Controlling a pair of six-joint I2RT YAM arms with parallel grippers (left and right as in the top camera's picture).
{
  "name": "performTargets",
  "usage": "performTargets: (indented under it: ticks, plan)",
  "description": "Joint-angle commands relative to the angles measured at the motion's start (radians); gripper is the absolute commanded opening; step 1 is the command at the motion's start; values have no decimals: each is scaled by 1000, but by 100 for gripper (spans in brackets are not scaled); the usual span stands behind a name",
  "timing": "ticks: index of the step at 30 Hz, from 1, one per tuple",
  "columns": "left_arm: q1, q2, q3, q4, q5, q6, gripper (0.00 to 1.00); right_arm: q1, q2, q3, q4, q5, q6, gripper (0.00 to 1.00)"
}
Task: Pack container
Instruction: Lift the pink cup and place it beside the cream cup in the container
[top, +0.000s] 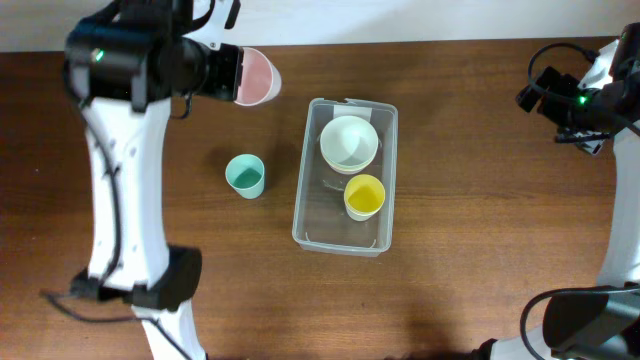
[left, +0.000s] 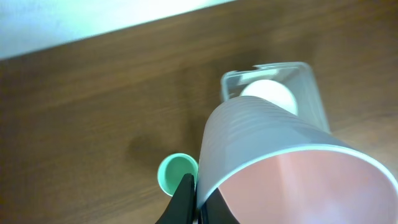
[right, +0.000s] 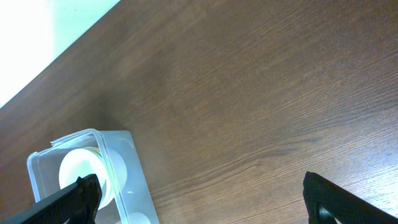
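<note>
Table (top: 450, 150): brown wood.
Container (top: 330, 228): clear bin, mid-table, open.
Left gripper (left: 198, 202): clamped on tilted pink cup (left: 273, 149), beside the container's far-left corner.
Right gripper (right: 198, 183): fingers spread, holding nothing.
White bowl (top: 349, 143): inside container, far end.
Yellow cup (top: 364, 196): inside, beside bowl.
Teal cup (top: 245, 176): on table, left of container.

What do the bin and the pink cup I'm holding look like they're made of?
The container: clear glossy plastic, it seems; the table shows through its walls. The pink cup: probably thin plastic, matte, with fine ridges around its wall.
</note>
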Motion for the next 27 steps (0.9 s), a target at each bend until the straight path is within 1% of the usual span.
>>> performTargets:
  ticks: [1,5,9,13,16,21,27]
  plan:
    - [-71,-80,-79,-4,-6,1,1,-3,3,4,3,5,-6,99]
    - [-164,-105,-229,-4,-32,5,1,-3,3,4,3,5,-6,99]
    - [-214,-103,-413,14,-59,5,1,-3,3,4,3,5,-6,99]
    - [-241,-103,-593,104,-59,5,1,-3,3,4,3,5,-6,99]
    - [-248,-103,-689,183,-50,5,1,-3,3,4,3,5,-6,99]
    - [-249,-103,-774,252,-59,5,1,-3,3,4,3,5,-6,99]
    - [-249,-102,-827,269,-56,4,1,-3,3,4,3,5,-6,99]
